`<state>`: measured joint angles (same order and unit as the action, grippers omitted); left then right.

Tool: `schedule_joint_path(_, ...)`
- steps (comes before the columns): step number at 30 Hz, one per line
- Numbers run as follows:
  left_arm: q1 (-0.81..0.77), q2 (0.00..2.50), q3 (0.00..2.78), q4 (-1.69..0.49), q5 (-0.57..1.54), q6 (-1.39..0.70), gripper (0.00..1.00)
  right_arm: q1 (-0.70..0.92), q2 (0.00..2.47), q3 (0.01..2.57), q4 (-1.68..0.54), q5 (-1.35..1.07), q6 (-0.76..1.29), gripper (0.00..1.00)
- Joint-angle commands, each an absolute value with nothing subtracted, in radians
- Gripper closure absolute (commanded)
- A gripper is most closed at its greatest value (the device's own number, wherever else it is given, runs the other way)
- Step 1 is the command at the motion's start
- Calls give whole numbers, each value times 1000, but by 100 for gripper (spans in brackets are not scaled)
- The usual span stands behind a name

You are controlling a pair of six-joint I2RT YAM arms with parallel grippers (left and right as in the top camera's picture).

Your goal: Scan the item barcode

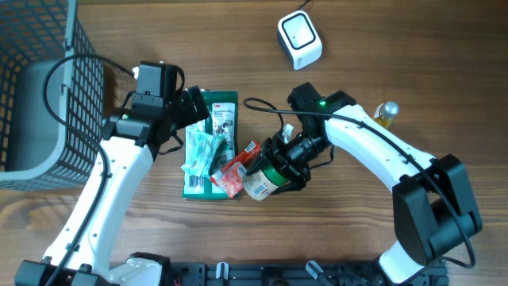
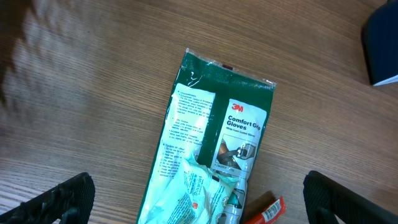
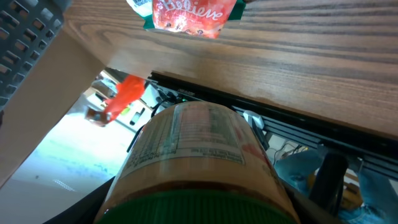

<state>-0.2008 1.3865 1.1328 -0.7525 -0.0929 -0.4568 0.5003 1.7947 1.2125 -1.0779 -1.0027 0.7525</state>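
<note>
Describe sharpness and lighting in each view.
Overhead: evenly lit, sharp, soft shadows on the wooden table. Left wrist: the green 3M glove packet is crisp; top-left corner smeared. Right wrist: the green-lidded plastic jar is too close, its print blurred; lower left overexposed.

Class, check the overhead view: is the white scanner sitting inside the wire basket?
No, the scanner stands on the table, apart from the basket.

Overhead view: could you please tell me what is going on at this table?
The right gripper grips a green-lidded jar with a pale printed label, held on its side. The left gripper hangs open above a green plastic glove packet. The white box-shaped scanner sits apart near the far edge; nothing is in front of it yet.
</note>
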Motion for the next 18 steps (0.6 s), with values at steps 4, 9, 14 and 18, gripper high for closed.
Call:
schedule_joint_path(4, -198, 1386, 1134, -750, -103, -449, 0, 496, 1763, 1236, -1094, -1060, 760, 76)
schedule_joint_path(9, -198, 1386, 1134, -750, -103, -449, 0, 496, 1763, 1236, -1093, -1055, 759, 76)
schedule_joint_path(14, -198, 1386, 1134, -750, -102, -449, 0, 496, 1763, 1236, -1093, -1055, 759, 76)
schedule_joint_path(18, -198, 1386, 1134, -750, -103, -449, 0, 496, 1763, 1236, -1092, -1031, 759, 76)
